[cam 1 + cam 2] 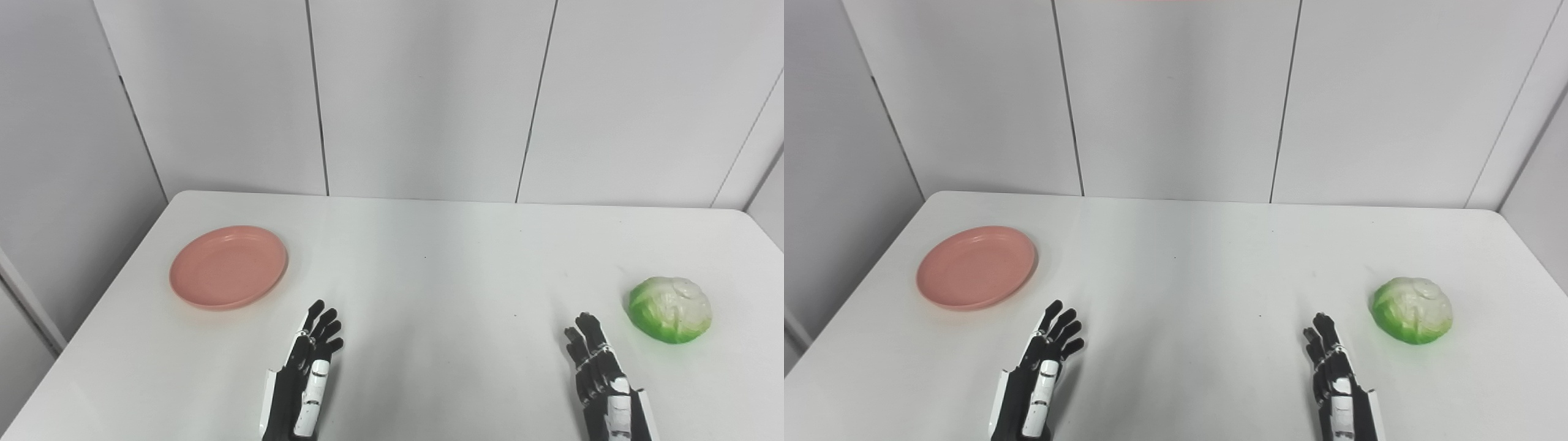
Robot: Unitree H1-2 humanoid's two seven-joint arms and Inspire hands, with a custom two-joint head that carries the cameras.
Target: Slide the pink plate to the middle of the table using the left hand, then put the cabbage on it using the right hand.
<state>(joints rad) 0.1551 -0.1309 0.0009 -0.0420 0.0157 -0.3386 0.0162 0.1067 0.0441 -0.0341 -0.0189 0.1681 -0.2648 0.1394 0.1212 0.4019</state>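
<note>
The pink plate (228, 266) lies on the white bench (429, 269), toward its left edge and well away from its middle. The left hand (306, 373) rests near the bench's front edge, just to the right of the plate and nearer the robot, so the plate lies ahead of it and to its left; the two are apart, not touching. That hand holds nothing, its fingers stretched forward and slightly spread, tilted a little rightward. It is plainly the nearer hand to the plate, and to slide the plate toward the bench's middle it would probably have to reach past the plate's left or far rim and draw it rightward.

The cabbage (671, 309) sits on the bench near its right edge, just to the right of and slightly beyond the right hand (603, 380), not touching it. The right hand is also empty, fingers extended and close together.

The plate is round, shallow, smooth and matt with a low raised rim, likely plastic. The cabbage is a squat rounded lump, glossy green below and pale on top, with moulded leaf ridges
</note>
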